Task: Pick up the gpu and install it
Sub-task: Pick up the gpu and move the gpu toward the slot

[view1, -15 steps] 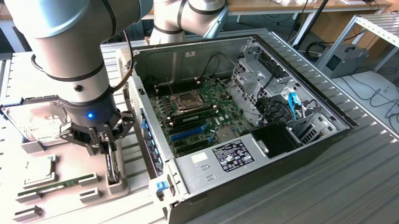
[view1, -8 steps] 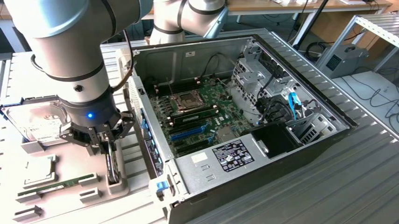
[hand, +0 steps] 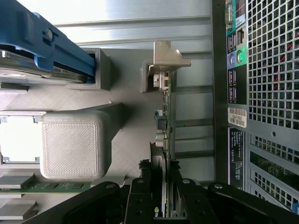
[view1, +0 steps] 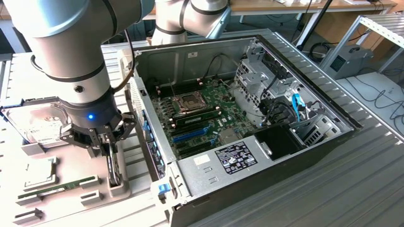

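The ribbed metal tabletop is carrying an open computer case lying on its side, with the motherboard facing upward inside it. In the wrist view, the perforated rear panel of this case is running alongside the work area. The robot arm is reaching down at the exterior view's left, over a grey parts tray that is sitting just beside the case. A silver hard drive is resting at the far end of the tray. The gpu is standing on edge in a slot of the tray nearest the case; in the wrist view the gpu is appearing edge-on, its far end carrying the card's own metal bracket. A green memory stick is lying in a near slot. The pincer is gripping the gpu from above, narrowed onto the card with one finger pressing each face.
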Tool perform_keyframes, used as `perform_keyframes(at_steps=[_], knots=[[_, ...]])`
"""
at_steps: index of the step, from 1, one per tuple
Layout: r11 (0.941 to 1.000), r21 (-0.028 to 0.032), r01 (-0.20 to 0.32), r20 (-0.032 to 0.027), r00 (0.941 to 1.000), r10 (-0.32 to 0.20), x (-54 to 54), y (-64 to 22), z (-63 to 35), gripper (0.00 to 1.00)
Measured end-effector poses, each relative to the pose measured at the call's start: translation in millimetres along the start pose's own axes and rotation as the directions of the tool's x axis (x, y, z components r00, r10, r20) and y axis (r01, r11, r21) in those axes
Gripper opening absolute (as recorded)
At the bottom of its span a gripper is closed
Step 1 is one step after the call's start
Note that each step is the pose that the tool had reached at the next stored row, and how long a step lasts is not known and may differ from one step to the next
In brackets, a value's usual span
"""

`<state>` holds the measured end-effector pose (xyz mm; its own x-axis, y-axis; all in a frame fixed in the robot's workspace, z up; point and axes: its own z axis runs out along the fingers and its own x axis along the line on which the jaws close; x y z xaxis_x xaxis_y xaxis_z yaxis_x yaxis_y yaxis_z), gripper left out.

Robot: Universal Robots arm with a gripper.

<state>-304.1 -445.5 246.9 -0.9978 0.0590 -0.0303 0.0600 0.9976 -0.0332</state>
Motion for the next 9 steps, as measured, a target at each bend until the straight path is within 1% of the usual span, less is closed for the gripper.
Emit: perform_keyframes(at_steps=[7,8,9], knots=[[1.0000,0.0032,0.000,0.0001,1.0000,0.000,0.0,0.0,-0.2,0.26],[1.0000,0.0046,0.000,0.0003,1.0000,0.000,-0.1,-0.2,-5.6,0.26],[1.0000,0.0046,0.000,0.0002,1.0000,0.000,-0.2,-0.3,-10.2,0.26]])
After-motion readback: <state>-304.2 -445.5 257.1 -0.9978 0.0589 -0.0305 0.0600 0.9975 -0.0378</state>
